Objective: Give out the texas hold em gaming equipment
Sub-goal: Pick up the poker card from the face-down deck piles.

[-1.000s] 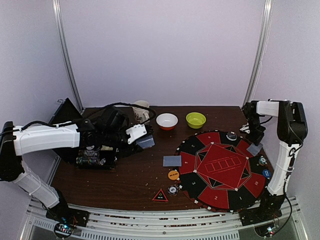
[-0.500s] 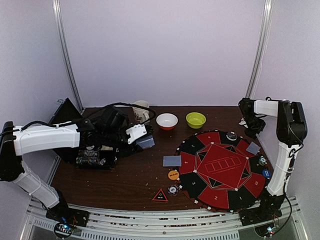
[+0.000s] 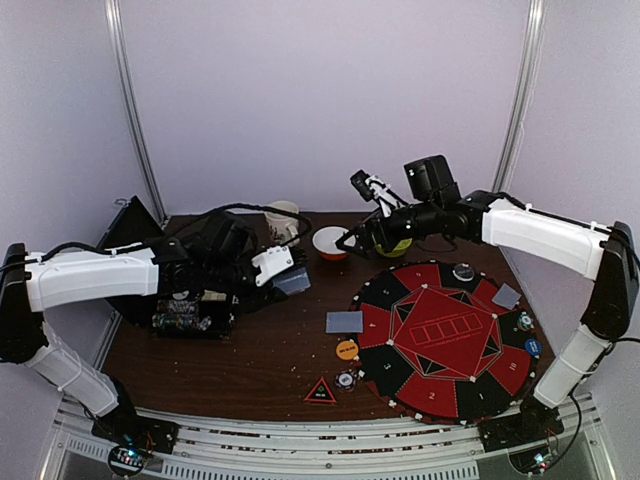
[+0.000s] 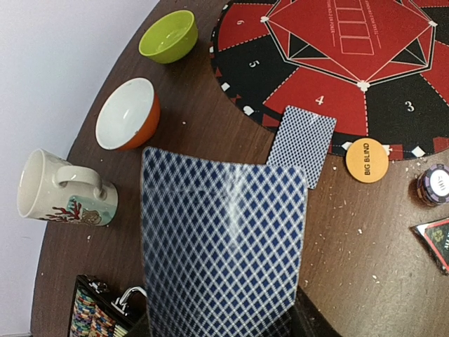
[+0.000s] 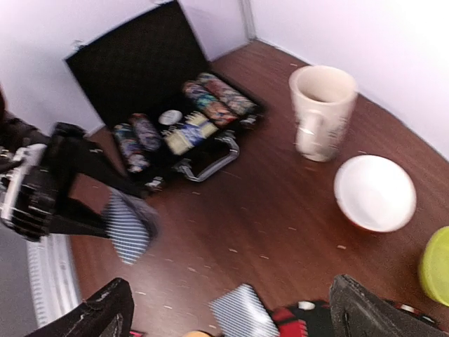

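Note:
My left gripper (image 3: 280,272) is shut on a deck of blue-backed playing cards (image 4: 223,242), which fills the left wrist view and hides the fingers. A single card (image 4: 303,144) lies face down at the round red-and-black mat's (image 3: 400,375) left edge, and another card (image 3: 507,296) rests on the mat's right side. An orange BIG BLIND disc (image 4: 367,160), a small chip stack (image 4: 435,184) and the red-edged black triangular marker (image 3: 320,391) lie near the mat's front left. My right gripper (image 3: 360,212) hangs open and empty in the air by the bowls.
An open black case (image 5: 168,116) of poker chips lies at the back left under my left arm. A cream mug (image 5: 323,109), a white bowl (image 5: 375,193) and a green bowl (image 4: 168,35) stand along the back. Small discs (image 3: 532,347) sit on the mat's right rim.
My right gripper opened over the mat's right side, leaving a card there, then the arm swung left to the middle back. The left arm and its deck have not moved.

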Controlling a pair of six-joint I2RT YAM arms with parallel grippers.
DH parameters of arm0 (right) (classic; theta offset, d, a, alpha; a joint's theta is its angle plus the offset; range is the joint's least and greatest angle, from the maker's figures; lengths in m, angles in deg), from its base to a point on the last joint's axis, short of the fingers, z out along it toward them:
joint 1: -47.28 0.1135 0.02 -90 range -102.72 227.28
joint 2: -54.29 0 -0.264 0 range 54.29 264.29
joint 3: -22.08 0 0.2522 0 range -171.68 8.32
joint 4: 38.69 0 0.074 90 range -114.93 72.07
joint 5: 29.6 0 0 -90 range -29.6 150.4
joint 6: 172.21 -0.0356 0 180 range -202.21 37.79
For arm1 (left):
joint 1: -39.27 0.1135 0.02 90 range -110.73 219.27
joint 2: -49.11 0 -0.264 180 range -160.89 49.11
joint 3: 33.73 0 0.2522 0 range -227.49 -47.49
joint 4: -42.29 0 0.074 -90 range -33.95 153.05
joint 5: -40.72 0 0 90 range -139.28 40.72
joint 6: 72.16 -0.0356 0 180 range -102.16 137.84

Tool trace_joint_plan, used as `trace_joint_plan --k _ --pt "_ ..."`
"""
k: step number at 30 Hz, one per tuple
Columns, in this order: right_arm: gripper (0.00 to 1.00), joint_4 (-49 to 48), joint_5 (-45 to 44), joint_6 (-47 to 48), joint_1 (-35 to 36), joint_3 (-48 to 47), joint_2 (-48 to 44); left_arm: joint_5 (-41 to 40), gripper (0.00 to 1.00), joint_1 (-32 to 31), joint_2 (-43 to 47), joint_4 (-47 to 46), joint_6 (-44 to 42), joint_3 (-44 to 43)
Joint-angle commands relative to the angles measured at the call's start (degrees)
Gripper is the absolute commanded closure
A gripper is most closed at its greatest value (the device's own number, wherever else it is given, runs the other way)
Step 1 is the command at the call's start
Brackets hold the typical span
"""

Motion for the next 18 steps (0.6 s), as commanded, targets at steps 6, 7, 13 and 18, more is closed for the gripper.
trace_joint_plan --k 6,7,13,18 --pt "0.02 -14.81 13.82 -12.86 7.50 2.52 6.19 1.03 0.55 -0.05 2.28 -3.89 -0.42 0.52" --pt "0.03 -15.67 13.77 -13.92 7.90 2.12 7.30 1.14 0.55 -0.05 2.19 -3.79 -0.50 0.46" --pt "0.10 -15.61 13.09 -15.46 8.59 -1.46 12.19 0.75 0.55 -0.05 1.85 -3.69 -0.53 0.42" --pt "0.14 -11.50 8.88 -13.42 10.22 -5.04 15.91 0.93 0.55 -0.05 1.88 -3.61 -0.51 0.42"
